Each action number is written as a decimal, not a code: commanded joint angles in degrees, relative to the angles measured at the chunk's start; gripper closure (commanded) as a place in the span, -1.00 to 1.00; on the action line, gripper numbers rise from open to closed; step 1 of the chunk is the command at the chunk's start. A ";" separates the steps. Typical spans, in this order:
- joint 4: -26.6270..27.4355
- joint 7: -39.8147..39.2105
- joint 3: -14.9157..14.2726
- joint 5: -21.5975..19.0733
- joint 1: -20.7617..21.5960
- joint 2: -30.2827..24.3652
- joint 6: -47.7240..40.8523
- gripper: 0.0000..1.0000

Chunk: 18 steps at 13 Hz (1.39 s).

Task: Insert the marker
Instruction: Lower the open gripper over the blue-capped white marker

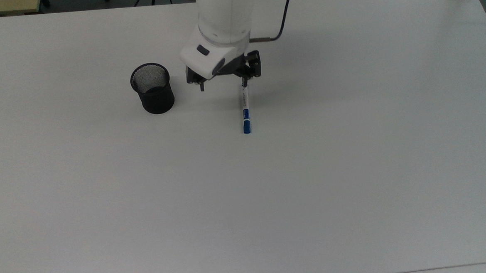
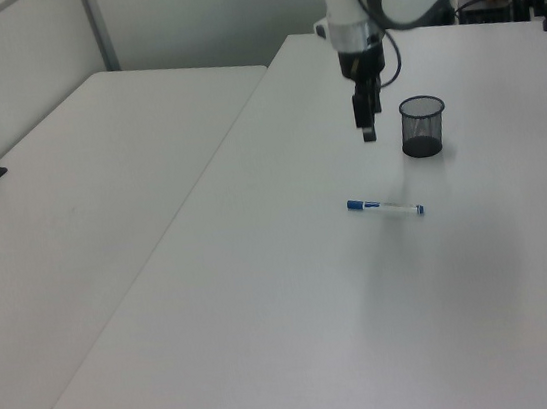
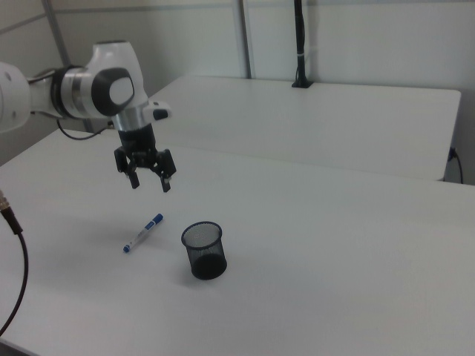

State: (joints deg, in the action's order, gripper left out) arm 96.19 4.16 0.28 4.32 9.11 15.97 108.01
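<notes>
1. Gripper hangs in the air with its two fingers spread wide and nothing between them, pointing down at the white table; in the top view it sits just right of the black mesh pen cup and over the far end of the marker

2. Judged from this, the step in hand is the approach to pick the marker up, and nothing has been grasped yet; the cup stands upright and looks empty

3. To do it well, I would centre the open fingers over the white barrel rather than over either end, with the fingers set across the marker's width, then come straight down until the tips are just above the table before closing

4. A grip near the middle should keep the marker from tipping when lifted; a grip at the end it now hovers over would likely let the cap end droop

5. The marker lies flat on the table, well apart from the cup, to the top view's right of it; in the right view it lies to the cup's left

6. It is slim, with a white printed barrel, a blue cap at the top view's near end and a small blue tip at the far end
</notes>
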 commanded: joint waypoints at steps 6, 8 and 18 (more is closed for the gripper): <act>0.58 12.87 -0.19 -0.01 3.46 8.37 11.51 -0.54; 0.49 15.60 -0.19 -0.10 3.46 9.34 14.49 -0.42; 1.02 16.84 -0.11 0.08 4.07 12.16 17.58 0.31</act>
State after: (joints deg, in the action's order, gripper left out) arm 96.54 19.41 0.30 4.30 12.43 28.19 123.98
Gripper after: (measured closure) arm 0.502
